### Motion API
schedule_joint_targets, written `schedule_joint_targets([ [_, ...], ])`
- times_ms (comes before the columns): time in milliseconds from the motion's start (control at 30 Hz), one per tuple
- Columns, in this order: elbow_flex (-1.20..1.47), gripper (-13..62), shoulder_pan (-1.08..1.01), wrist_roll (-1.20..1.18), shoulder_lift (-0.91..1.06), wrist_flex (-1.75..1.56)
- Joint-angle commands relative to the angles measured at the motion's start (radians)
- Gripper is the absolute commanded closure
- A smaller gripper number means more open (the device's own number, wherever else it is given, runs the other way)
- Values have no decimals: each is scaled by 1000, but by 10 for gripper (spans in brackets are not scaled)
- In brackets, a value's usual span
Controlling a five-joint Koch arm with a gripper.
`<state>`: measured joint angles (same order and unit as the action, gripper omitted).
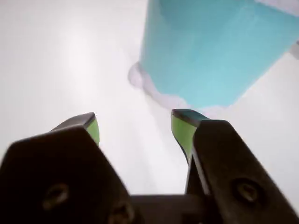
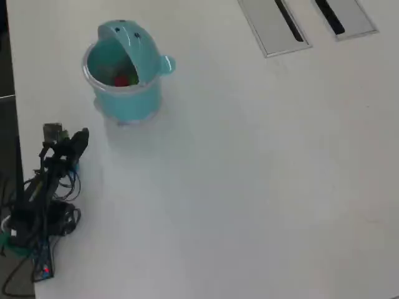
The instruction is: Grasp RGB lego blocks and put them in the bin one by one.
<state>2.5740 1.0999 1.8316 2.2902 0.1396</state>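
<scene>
The teal bin stands at the table's upper left in the overhead view, with its face lid tipped open. A red block and a yellowish green block lie inside it; a blue block shows partly beside the gripper. My gripper is open and empty, its green pads spread over bare white table. The bin's wall is just ahead and to the right in the wrist view. In the overhead view the gripper sits below and left of the bin, apart from it.
Two grey slotted panels are set into the table at the top right. The arm's base and loose cables crowd the table's left edge. The white table spreads to the right.
</scene>
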Motion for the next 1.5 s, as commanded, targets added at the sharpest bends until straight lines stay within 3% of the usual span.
schedule_joint_targets([
  [0,-28,209,23,-18,74,-2],
  [467,71,178,101,-81,74,198],
  [1467,169,178,160,-91,26,192],
])
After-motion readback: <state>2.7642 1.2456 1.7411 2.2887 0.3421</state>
